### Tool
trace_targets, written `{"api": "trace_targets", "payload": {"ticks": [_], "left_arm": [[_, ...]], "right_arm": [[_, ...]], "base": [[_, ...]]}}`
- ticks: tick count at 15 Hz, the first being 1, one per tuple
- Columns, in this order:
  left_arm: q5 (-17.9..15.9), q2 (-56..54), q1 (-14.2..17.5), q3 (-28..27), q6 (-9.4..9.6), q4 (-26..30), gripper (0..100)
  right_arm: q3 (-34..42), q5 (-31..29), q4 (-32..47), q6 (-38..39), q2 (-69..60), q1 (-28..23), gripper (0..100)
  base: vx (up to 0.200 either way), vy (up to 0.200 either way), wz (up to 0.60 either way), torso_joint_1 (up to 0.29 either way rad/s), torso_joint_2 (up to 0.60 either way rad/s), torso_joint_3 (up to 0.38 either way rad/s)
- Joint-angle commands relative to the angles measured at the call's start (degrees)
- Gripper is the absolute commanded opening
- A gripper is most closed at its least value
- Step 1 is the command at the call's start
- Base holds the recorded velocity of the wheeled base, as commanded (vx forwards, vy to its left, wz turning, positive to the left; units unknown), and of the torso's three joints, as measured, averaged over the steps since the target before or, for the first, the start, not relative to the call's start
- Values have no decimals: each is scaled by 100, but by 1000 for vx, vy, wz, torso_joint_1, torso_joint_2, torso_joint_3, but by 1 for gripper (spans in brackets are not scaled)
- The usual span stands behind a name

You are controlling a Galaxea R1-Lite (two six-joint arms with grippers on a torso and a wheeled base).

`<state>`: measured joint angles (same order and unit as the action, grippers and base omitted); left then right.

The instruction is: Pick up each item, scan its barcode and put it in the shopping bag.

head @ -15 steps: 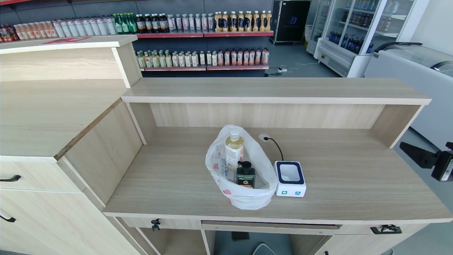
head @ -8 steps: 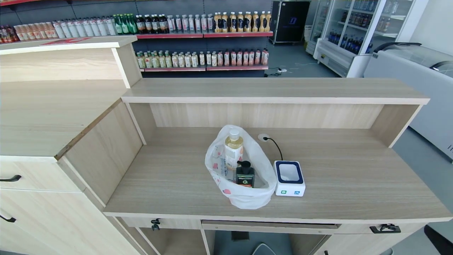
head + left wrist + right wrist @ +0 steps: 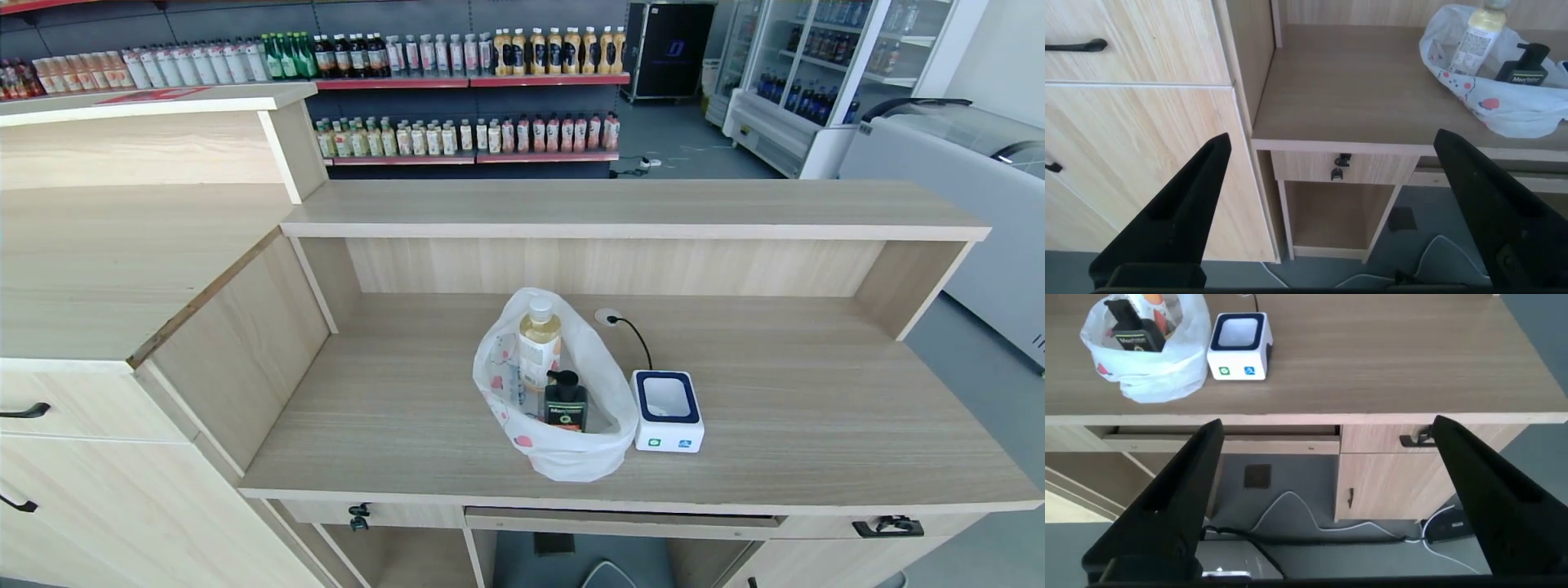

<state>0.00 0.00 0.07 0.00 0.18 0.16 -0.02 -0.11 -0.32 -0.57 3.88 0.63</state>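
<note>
Hanging above counter height before the counter's (image 3: 816, 408) left end, the left gripper (image 3: 1331, 137) has its two dark fingers spread wide apart with nothing between them. Ahead of it is a pale wood cabinet (image 3: 1143, 163) with a black handle (image 3: 1074, 45), and a small key (image 3: 1337, 167) hangs in the lock under the counter edge. Lower than this gripper and off to its right, well apart from it, the white shopping bag (image 3: 563, 461) sits on the counter. It holds an upright bottle of pale yellow liquid (image 3: 540, 343) and a dark pump bottle (image 3: 566, 404) in front of that. Just beside the bag's right side stands the white scanner (image 3: 668, 411), its black cable (image 3: 641, 339) running back across the counter. The right gripper (image 3: 1327, 423), fingers likewise wide apart and empty, sits above counter level facing the drawer front (image 3: 1225, 443), with the scanner and bag ahead of it and to its left
</note>
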Motion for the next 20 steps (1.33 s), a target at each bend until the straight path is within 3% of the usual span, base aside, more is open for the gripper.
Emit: {"api": "trace_targets", "payload": {"ticks": [1,20], "left_arm": [[0,9,1,0,-1,2,100],[0,9,1,0,-9,2,100]], "right_arm": [[2,2,5,-22,-370,-2,100],[2,-24,23,49,-379,-11,100]], "base": [[0,0,0,0,0,0],[0,0,0,0,0,0]]}}
